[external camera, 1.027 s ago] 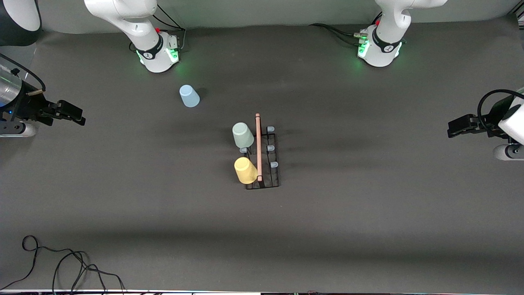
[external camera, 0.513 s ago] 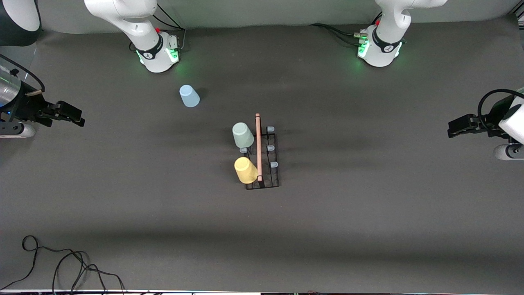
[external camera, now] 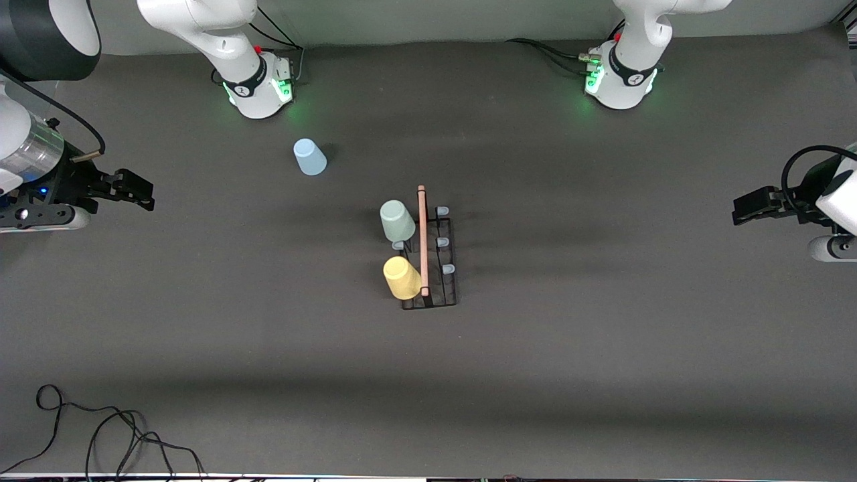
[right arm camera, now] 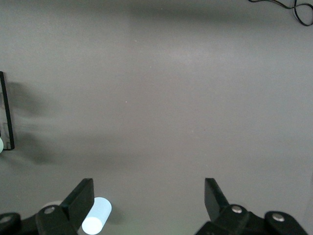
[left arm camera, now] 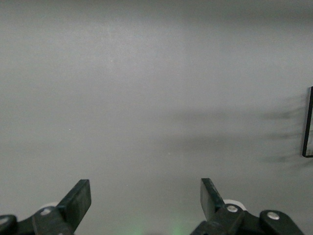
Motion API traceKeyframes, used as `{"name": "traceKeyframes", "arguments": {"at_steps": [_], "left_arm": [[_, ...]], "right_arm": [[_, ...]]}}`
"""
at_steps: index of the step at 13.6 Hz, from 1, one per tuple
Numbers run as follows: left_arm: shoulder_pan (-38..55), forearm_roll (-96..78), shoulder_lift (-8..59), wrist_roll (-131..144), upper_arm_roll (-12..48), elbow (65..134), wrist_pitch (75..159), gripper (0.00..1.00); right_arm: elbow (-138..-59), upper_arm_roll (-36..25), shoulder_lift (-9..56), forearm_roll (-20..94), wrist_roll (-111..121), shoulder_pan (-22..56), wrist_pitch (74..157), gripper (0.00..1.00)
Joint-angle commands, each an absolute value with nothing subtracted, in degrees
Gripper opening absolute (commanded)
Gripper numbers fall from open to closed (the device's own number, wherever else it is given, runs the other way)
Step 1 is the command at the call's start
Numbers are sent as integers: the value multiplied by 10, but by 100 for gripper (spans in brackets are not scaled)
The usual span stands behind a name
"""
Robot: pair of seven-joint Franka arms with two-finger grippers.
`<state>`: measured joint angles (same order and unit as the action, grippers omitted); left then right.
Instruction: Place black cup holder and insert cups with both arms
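Note:
The black cup holder (external camera: 443, 274) with its wooden rod handle stands mid-table; its edge also shows in the left wrist view (left arm camera: 307, 122) and the right wrist view (right arm camera: 6, 112). A pale green cup (external camera: 397, 220) and a yellow cup (external camera: 402, 278) sit upside down on its pegs on the side toward the right arm's end. The light blue cup (external camera: 309, 156) stands upside down on the mat, nearer the right arm's base; it also shows in the right wrist view (right arm camera: 97, 216). My right gripper (external camera: 137, 192) is open and empty over the mat at its end. My left gripper (external camera: 740, 207) is open and empty at the other end.
A black cable (external camera: 100, 428) lies coiled on the mat near the front edge at the right arm's end. Three bare pale-tipped pegs (external camera: 442, 242) stand on the holder's side toward the left arm's end.
My right gripper has moved a little toward the table's middle. The left arm, the cups and the holder have not moved.

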<state>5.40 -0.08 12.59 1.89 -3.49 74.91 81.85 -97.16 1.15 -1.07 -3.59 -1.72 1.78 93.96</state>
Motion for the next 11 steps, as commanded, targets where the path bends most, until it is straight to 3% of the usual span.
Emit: {"name": "traceKeyframes", "arguments": {"at_steps": [1,5,11], "left_arm": [[55,-7,113,25,-38,758,824,100],[56,-7,114,25,-38,758,823,100],[55,-7,113,25,-38,757,820,100]], "right_arm": [[-958,-10,-6,-46,-16,18,928,100],[-964,-52,-13,2,-5,19,932,100],[-963,-53,-12,2,-4,24,933,100]]}}
